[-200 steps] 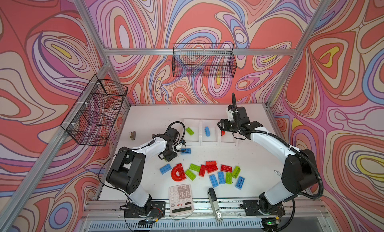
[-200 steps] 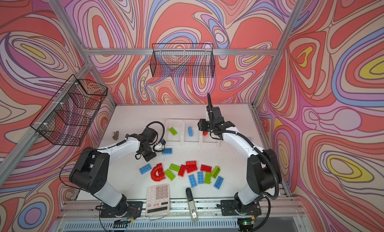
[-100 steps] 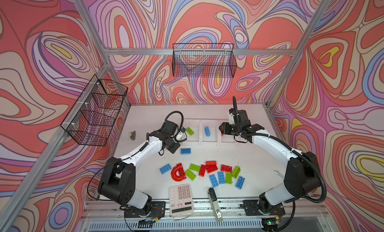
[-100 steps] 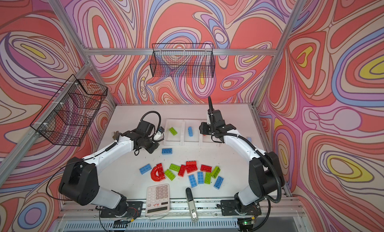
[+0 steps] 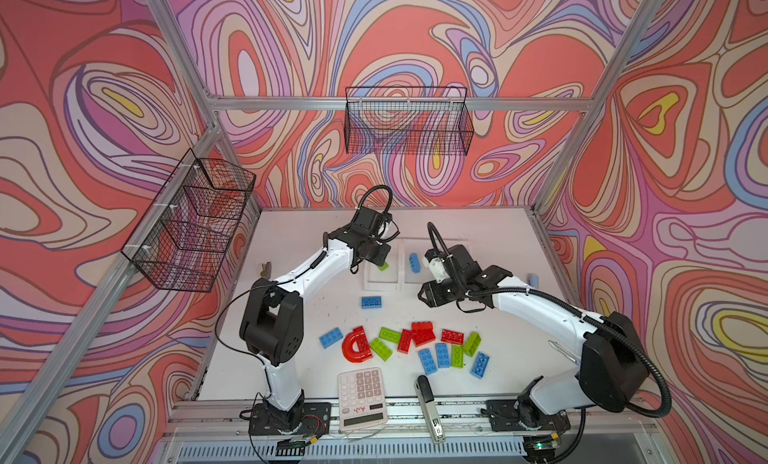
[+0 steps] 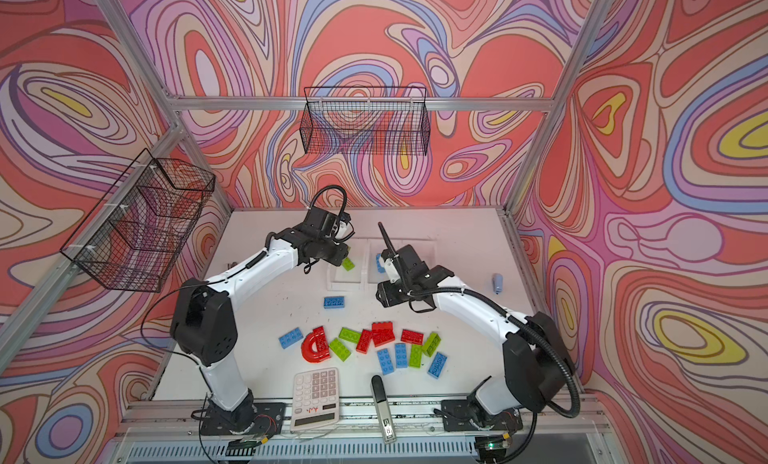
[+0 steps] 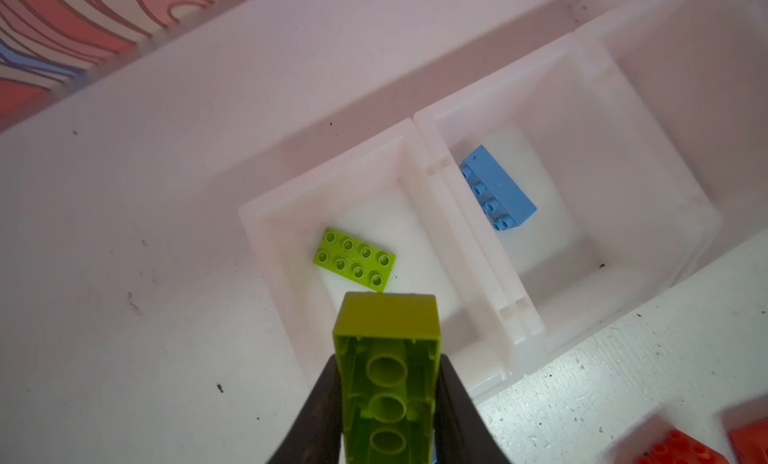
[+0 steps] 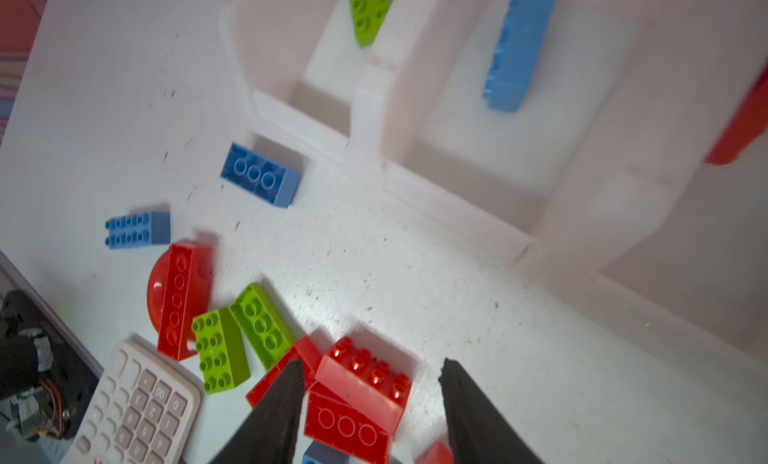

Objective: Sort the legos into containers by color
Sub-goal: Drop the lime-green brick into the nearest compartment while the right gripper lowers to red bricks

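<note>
My left gripper [image 7: 388,399] is shut on a lime green lego [image 7: 386,379] and hangs over the left container [image 7: 332,167], where another green lego [image 7: 355,260] lies flat. A blue lego [image 7: 496,188] rests in the middle container [image 5: 415,277]. My right gripper [image 8: 372,383] is open and empty, hovering between the containers and the loose pile, above a stack of red legos [image 8: 357,403]. Part of a red lego [image 8: 744,121] shows in the third container. In both top views, red, green and blue legos [image 5: 423,333] [image 6: 382,333] lie scattered near the front.
A lone blue lego [image 5: 372,302] lies in front of the containers, and a red arch [image 5: 356,350] is at the pile's left. A calculator [image 5: 362,393] and stapler [image 5: 428,408] sit at the front edge. Wire baskets [image 5: 407,125] [image 5: 191,221] hang on the walls.
The left gripper carried the green lego from the table beside the lone blue one back over the left container. The right gripper came forward from the right container toward the pile, jaws wider.
</note>
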Controlling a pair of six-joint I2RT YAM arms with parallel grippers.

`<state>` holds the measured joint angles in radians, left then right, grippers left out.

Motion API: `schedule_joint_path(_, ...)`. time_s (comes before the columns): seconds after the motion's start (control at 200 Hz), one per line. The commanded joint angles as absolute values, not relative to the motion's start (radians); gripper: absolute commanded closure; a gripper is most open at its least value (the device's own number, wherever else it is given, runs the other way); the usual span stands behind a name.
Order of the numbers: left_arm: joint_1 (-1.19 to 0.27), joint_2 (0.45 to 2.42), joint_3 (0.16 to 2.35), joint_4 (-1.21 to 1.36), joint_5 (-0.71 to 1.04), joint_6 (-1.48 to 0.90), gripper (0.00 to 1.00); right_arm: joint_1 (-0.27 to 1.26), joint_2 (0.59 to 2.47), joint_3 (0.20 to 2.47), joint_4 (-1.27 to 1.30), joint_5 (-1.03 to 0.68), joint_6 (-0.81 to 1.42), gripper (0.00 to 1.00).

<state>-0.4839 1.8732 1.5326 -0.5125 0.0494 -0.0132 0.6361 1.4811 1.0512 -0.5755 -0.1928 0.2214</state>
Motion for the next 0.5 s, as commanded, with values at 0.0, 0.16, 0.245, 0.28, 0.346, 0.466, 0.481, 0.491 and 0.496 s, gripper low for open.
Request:
schedule_joint_path(0.0,-0.484,1.933,1.606,-0.526,0.046,-0.102,0.61,0.675,1.469,1.028,-0.639,-0.173,0.178,0.42)
schedule_joint_path(0.16,-0.484,2.005,1.686,-0.524,0.028,-0.127,0.39,0.719,1.496,1.029,-0.678,-0.121,0.154,0.41)
schedule_joint_path(0.245,-0.485,2.012,1.707,-0.526,0.016,-0.135,0.21,0.734,1.512,1.029,-0.693,-0.102,0.138,0.4)
schedule_joint_path(0.28,-0.484,2.005,1.702,-0.516,0.013,-0.136,0.16,0.74,1.516,1.028,-0.696,-0.098,0.133,0.4)
schedule_joint_path(0.346,-0.483,1.978,1.682,-0.497,0.004,-0.139,0.15,0.749,1.525,1.028,-0.698,-0.092,0.122,0.4)
schedule_joint_path(0.466,-0.474,1.892,1.62,-0.476,-0.006,-0.146,0.15,0.778,1.561,1.04,-0.72,-0.058,0.093,0.39)
schedule_joint_path(0.481,-0.472,1.876,1.607,-0.47,-0.005,-0.147,0.15,0.782,1.566,1.041,-0.723,-0.05,0.09,0.39)
schedule_joint_path(0.491,-0.467,1.864,1.598,-0.465,-0.004,-0.147,0.15,0.784,1.568,1.041,-0.725,-0.046,0.087,0.39)
schedule_joint_path(0.496,-0.466,1.858,1.593,-0.463,-0.003,-0.147,0.15,0.786,1.57,1.042,-0.725,-0.045,0.086,0.39)
